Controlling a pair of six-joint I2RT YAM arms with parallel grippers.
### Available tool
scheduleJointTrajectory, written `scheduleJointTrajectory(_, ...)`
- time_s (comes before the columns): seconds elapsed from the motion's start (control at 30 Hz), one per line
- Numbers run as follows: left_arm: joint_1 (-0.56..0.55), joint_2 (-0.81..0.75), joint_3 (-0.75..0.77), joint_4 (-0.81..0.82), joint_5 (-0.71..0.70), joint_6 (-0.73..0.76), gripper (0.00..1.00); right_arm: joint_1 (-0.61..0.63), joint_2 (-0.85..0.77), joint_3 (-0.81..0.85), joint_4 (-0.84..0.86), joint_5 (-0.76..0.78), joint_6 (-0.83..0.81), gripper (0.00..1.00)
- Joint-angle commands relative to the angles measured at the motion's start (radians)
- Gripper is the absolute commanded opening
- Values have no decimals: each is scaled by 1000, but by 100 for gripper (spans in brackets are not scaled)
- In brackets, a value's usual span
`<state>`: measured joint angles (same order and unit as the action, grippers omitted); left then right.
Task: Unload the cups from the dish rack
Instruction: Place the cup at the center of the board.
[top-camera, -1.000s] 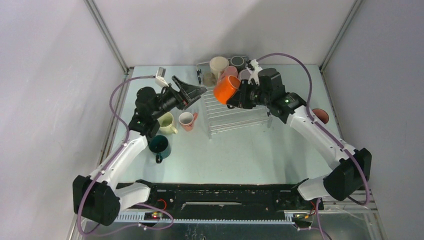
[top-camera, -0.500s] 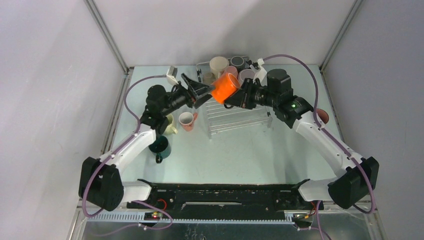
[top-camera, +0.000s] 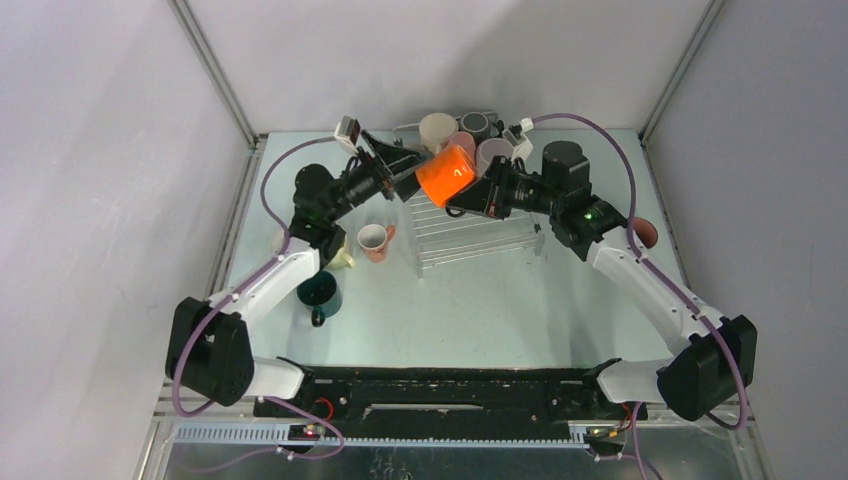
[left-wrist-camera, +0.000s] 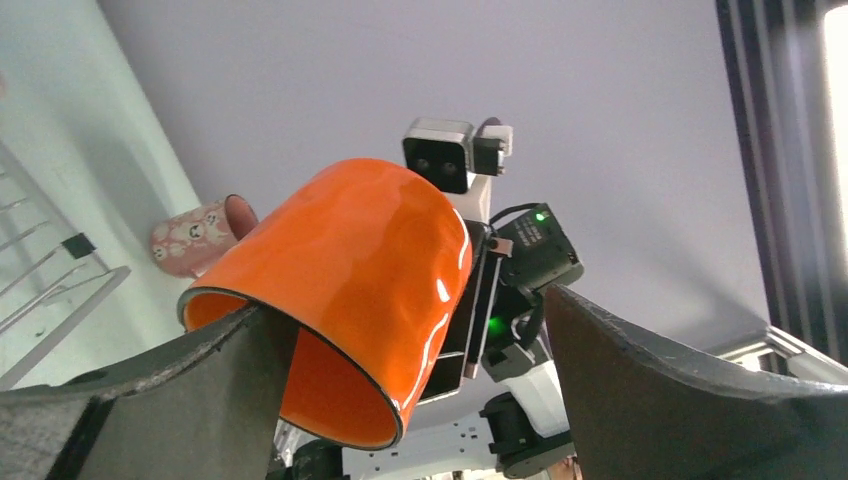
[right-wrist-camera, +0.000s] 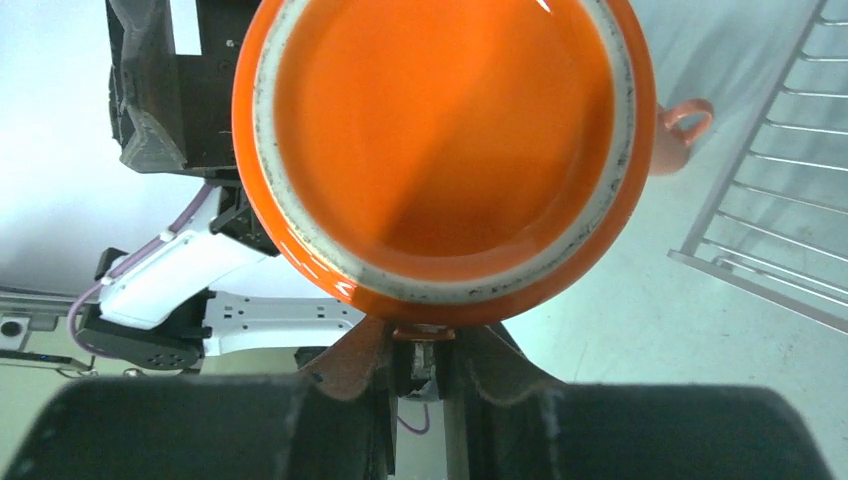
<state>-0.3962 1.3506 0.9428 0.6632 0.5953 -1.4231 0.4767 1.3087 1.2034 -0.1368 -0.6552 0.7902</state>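
Over a pale green table (top-camera: 480, 300), the right gripper (right-wrist-camera: 420, 352) clamps the orange mug (top-camera: 445, 175) by its handle above the dish rack (top-camera: 480, 238); the left gripper (top-camera: 406, 171), spread wide, flanks its rim.

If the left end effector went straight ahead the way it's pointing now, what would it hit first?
The orange mug, held by its handle in the right end effector. It sits between the left end effector's open fingers; depth is unclear.

The left arm (top-camera: 262, 288) and right arm (top-camera: 640, 280) share white link shells, black joints and bases, and looping purple cables (top-camera: 590, 120), with a green light (top-camera: 590, 213) near the right wrist.
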Motion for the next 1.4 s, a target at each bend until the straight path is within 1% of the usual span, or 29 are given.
scheduleJointTrajectory(0.0, -8, 12, 77, 116, 30, -61, 94, -9, -40, 4, 192, -78, 58, 0)
scheduleJointTrajectory(0.3, -21, 37, 112, 174, 42, -106, 78, -16, -31, -36, 285, -121, 129, 0)
scheduleJointTrajectory(0.47, -27, 47, 127, 180, 43, -106, 70, -19, -36, -45, 293, -126, 140, 0)
scheduleJointTrajectory(0.6, -30, 54, 136, 180, 45, -108, 68, -21, -44, -62, 315, -129, 154, 0)
scheduleJointTrajectory(0.83, -30, 43, 126, 180, 47, -108, 67, -22, -50, -63, 302, -121, 148, 0)
scheduleJointTrajectory(1.0, -32, 39, 126, 148, 60, -94, 60, -24, -55, -62, 252, -95, 99, 0)
scheduleJointTrajectory(1.1, -35, 36, 125, 138, 68, -91, 53, -23, -53, -63, 209, -84, 56, 0)
scheduleJointTrajectory(1.37, -54, 25, 139, 104, 78, -79, 18, -14, -49, -63, 142, -27, -22, 0)
